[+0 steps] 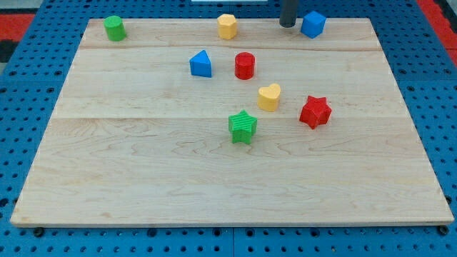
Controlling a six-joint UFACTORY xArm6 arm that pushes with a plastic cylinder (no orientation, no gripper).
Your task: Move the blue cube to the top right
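pale wooden board (143, 171) lies on a blue pegboard (28, 107). the blue cube (313, 23) sits at the board's top edge, right of centre. my tip (287, 25) stands just beside it on the view's left, apart from it; it is a bare rod with no claw, so it grasps nothing. further left along the top are a yellow block (227, 26) and a green cylinder (114, 28). below lie a blue triangular block (201, 63), red cylinder (245, 65), yellow heart (269, 97), red star (315, 111) and green star (243, 126).
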